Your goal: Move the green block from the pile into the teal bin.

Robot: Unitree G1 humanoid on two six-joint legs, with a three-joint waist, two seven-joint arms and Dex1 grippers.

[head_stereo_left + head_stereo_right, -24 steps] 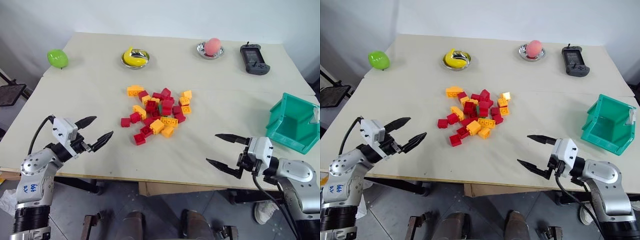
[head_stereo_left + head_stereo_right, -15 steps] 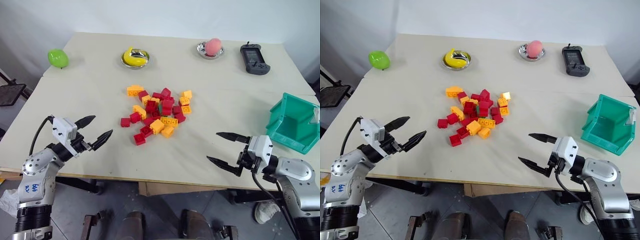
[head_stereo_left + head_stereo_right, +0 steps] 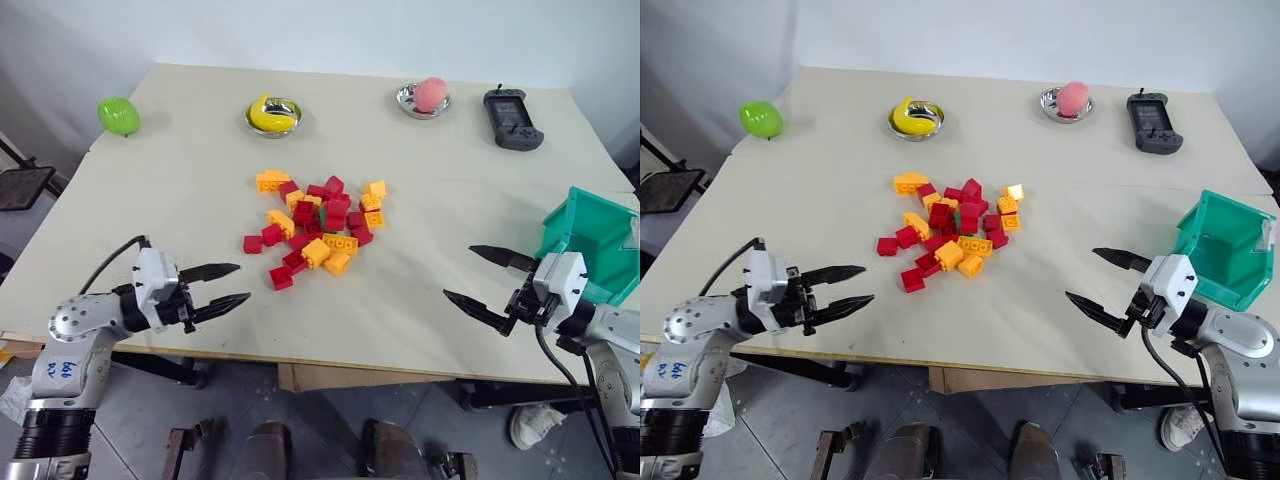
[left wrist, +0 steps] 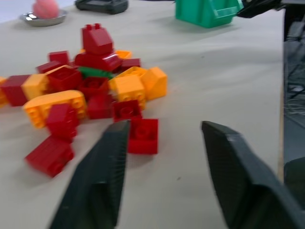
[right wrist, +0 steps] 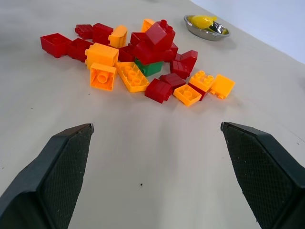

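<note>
Peeking sideways, green block [image 5: 150, 68] half-buried

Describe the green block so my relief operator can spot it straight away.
Find the pile of small bricks mid-table. The green block sits near its middle, half buried under stacked red bricks. It is the only green piece among red and orange ones.

The pile [image 3: 315, 227] lies mid-table [image 3: 200, 150]; the green block [image 5: 149, 67] sits inside it, under other bricks. Behind the pile stand two bowls, one holding a banana [image 3: 268, 113] just left of it, one holding a peach [image 3: 429, 93] to its right, with a handheld controller [image 3: 513, 117] beside that bowl, farther right. The round fruit [image 3: 118, 114] lies far left of the pile at the table's corner, and the teal bin [image 3: 590, 240] stands well right of the pile at the table's edge
</note>
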